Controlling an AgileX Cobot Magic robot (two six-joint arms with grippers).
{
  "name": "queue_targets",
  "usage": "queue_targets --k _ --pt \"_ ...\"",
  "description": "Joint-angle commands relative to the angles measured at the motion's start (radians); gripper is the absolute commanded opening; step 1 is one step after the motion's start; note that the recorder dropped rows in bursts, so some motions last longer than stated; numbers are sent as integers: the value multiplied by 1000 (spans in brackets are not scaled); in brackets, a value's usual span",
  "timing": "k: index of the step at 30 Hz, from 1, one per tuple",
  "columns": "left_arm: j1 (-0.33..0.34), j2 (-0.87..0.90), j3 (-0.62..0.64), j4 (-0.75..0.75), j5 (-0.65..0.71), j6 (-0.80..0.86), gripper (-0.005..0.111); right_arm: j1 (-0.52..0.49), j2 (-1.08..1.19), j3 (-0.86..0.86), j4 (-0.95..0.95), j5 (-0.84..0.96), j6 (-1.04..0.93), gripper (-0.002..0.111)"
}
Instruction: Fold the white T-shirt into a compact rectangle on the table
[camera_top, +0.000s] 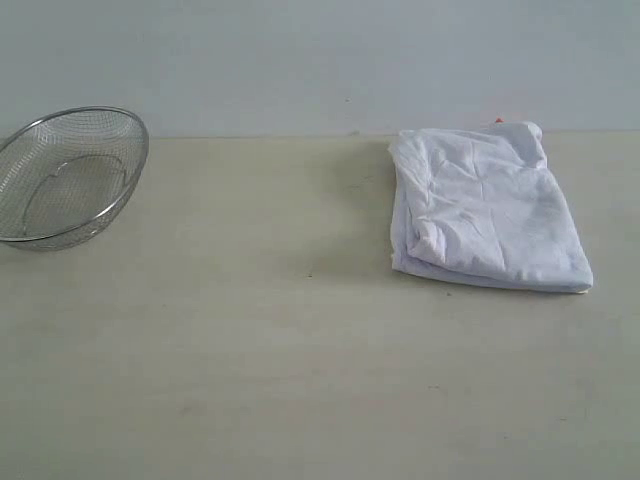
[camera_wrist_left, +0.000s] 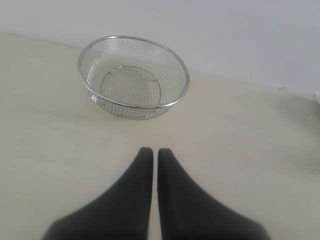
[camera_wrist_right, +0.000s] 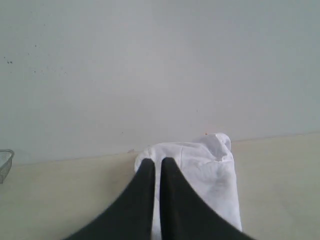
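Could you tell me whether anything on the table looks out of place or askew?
The wire-mesh bowl at the left of the table stands upright, its rim level. The white T-shirt is folded but rumpled, with red peeking out at its far edge.

It looked like a plain lab or robot test room rather than a home: a wide, pale counter met a blank grey-white wall behind it, and on the counter sat a mesh bowl and a folded shirt.
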Motion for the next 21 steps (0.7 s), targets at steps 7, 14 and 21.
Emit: queue_targets --k 7,14,21 --pt "3 2 4 2 2 -8 4 -2 -19 5 -13 70 -15 0" --pt "3 2 4 2 2 -8 4 -2 -19 5 -393 219 285 0" --pt "3 2 4 2 2 -8 4 -2 -19 5 -896 414 839 0"
